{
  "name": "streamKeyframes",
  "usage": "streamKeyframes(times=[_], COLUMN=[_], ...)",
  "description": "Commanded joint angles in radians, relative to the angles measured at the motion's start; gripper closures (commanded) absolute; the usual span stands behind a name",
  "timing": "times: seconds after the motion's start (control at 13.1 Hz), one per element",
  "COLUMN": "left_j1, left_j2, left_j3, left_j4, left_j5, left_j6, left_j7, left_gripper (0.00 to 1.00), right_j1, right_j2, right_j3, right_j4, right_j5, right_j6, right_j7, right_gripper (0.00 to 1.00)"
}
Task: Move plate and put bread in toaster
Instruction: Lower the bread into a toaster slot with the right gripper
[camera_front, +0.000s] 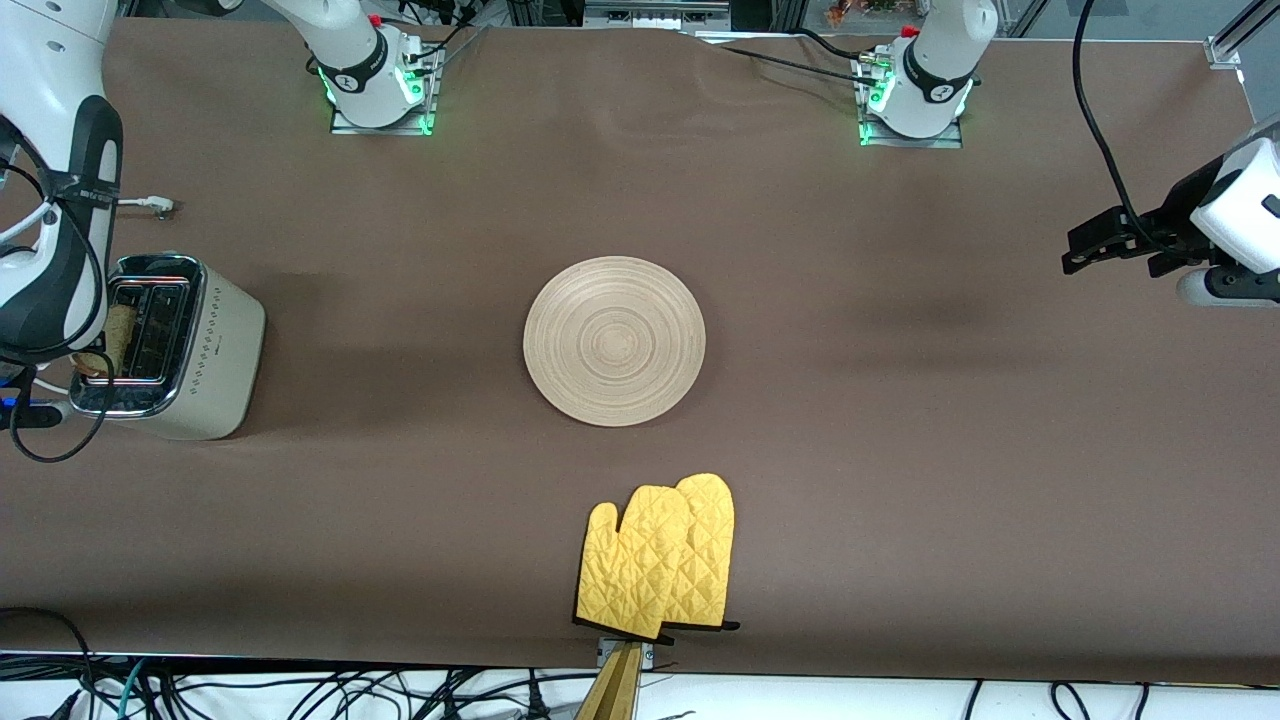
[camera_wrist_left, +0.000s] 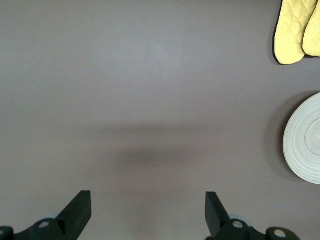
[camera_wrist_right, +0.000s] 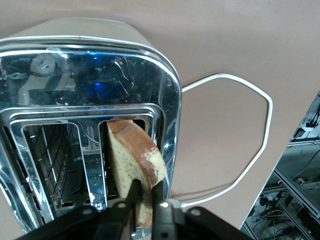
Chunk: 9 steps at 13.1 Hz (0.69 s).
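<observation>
High front camera facing both bases; wrist cameras downward, left sharing the plate (camera_front: 614, 341) with it.

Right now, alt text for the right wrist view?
The right end effector pinches a bread slice standing in one slot of the chrome-topped toaster, domed crust sticking up. The neighbouring slot is empty, and the white cord loops over the brown table.

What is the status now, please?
Right claw grips bread in toaster slot. Left claw open, waiting. Plate mid-table. Nothing blocking.

Left tool (camera_wrist_left: 147, 212) agape; right tool (camera_wrist_right: 144, 192) pinched narrow
</observation>
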Motion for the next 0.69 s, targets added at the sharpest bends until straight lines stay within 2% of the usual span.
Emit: streamKeyframes(times=[0.0, 0.23, 0.46, 0.61], left_j1=[0.005, 0.006, 0.005, 0.006], left_j2=[0.006, 0.006, 0.006, 0.006], left_j3=[-0.004, -0.004, -0.004, -0.002], left_j4=[0.02, 0.02, 0.02, 0.02], left_j5=[0.01, 0.01, 0.01, 0.01], left_j6=[-0.004, -0.004, -0.004, -0.004], left_j7=[0.025, 0.025, 0.025, 0.025], left_gripper=[0.0, 0.0, 0.0, 0.0], right_j1=[-0.001, 0.006, 0.011, 0.011], right_j2=[0.005, 0.0, -0.033, -0.061], right_j3=[0.006, 0.006, 0.013, 0.01], right_j4=[0.01, 0.022, 0.089, 0.121], right_j5=[0.025, 0.024, 0.028, 0.099], right_j6=[0.012, 0.009, -0.056, -0.098], right_j7=[0.005, -0.003, -0.005, -0.005], right_gripper=[0.02, 0.01, 0.01, 0.0])
